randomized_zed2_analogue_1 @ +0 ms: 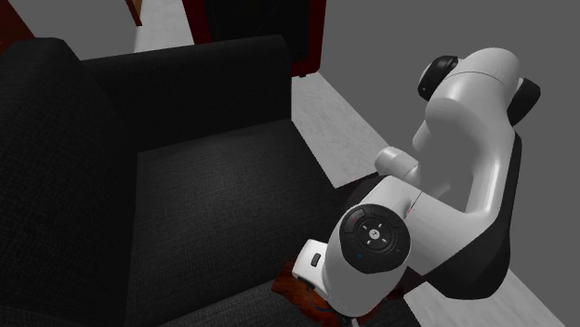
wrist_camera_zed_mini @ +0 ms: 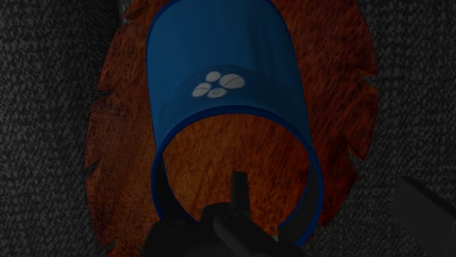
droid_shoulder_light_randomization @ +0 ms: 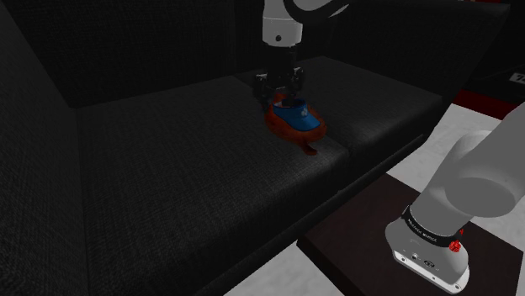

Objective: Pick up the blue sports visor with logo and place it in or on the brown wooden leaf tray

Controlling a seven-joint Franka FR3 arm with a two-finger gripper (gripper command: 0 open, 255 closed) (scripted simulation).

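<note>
A blue visor (droid_shoulder_light_randomization: 299, 117) with a white paw logo lies on the reddish-brown leaf-shaped tray (droid_shoulder_light_randomization: 282, 128), which rests on a black sofa seat. My gripper (droid_shoulder_light_randomization: 283, 91) hangs straight above the visor's rear end, fingers spread wide. In the wrist view the visor (wrist_camera_zed_mini: 219, 66) lies along the tray (wrist_camera_zed_mini: 340, 95), brim pointing away from the gripper (wrist_camera_zed_mini: 237, 219). Its open headband curves just in front of the fingers, which stand apart, one inside the band's loop and one outside it, without clasping it. A sliver of the tray (randomized_zed2_analogue_1: 294, 294) peeks out beside the arm in the second exterior view.
The black sofa (droid_shoulder_light_randomization: 168, 168) has a tall backrest (droid_shoulder_light_randomization: 151, 42) behind the tray and a seam between cushions (droid_shoulder_light_randomization: 341, 143) close to the tray's stem. A dark stand (droid_shoulder_light_randomization: 353, 244) carries the arm's base (droid_shoulder_light_randomization: 433, 252) at the shoulder view's lower right, over pale floor (droid_shoulder_light_randomization: 278, 273).
</note>
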